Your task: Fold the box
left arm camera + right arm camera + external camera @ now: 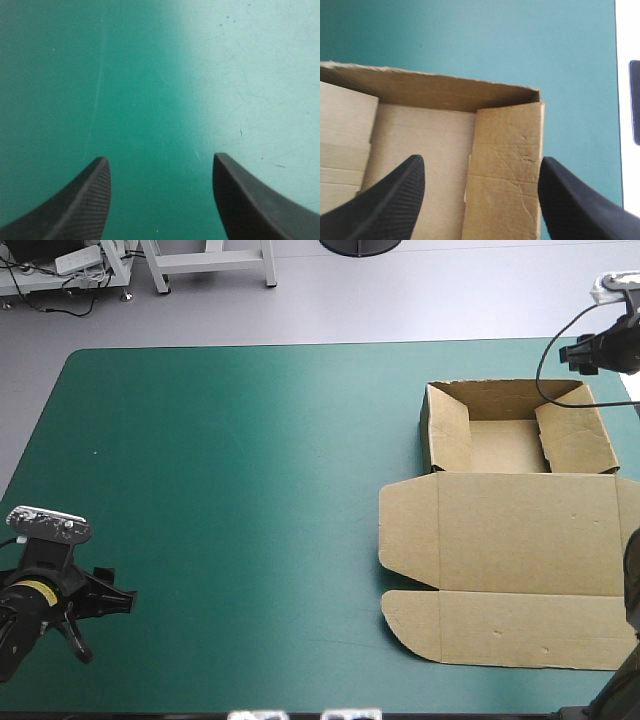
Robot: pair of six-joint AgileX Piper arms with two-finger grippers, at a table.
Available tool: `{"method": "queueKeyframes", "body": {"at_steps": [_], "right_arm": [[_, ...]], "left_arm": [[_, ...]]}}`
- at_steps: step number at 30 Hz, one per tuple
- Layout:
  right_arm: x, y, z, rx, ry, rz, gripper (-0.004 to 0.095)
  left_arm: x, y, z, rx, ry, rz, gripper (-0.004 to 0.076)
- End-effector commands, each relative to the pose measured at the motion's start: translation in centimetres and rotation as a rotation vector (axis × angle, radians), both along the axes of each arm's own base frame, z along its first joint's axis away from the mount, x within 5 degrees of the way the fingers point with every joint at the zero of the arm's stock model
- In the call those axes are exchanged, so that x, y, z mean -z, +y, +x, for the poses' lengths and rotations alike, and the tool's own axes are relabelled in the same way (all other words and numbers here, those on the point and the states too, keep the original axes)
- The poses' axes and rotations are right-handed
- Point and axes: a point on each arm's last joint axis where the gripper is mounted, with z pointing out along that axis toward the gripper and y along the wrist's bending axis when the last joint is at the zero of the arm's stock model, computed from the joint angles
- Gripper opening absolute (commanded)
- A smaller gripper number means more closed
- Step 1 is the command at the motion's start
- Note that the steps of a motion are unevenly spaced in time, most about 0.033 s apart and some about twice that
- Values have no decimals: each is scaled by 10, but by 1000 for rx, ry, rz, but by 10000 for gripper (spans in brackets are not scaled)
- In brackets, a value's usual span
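The brown box point(515, 540) lies at the table's right side. Its tray point(500, 445) has the walls raised and stands toward the far edge. The lid point(520, 530) and its front flap lie flat toward the near edge. My right gripper point(585, 353) hovers open over the tray's far right corner. In the right wrist view, its fingers point(481, 159) frame the tray floor point(420, 145) and a tucked side wall point(505, 165). My left gripper point(112, 628) stands open at the near left corner, with only bare cover between its fingers point(160, 158).
The teal-green cover point(250, 490) stretches from the left gripper to the box. The table's right edge point(616, 100) runs close beside the tray, with a white surface beyond it. The lid's right end reaches the table's right edge.
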Motion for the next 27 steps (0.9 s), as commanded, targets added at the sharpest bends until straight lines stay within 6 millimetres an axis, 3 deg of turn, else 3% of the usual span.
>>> {"method": "queueKeyframes", "body": {"at_steps": [1,6,12,20,27], "right_arm": [[-58,27,-48,-55,-151,-16,596],[-69,58,-90,-125,-164,-18,578],[-49,85,-140,-194,-102,4,578],[-4,104,-205,-240,-83,44,574],[50,112,-242,-273,-9,72,572]], "left_arm": [[-9,0,4,5,-68,5,426],[-9,0,4,6,-67,-1,426],[-10,-1,5,12,-86,-10,426],[-14,-6,9,44,-137,-58,426],[-15,-7,10,48,-158,-60,426]]}}
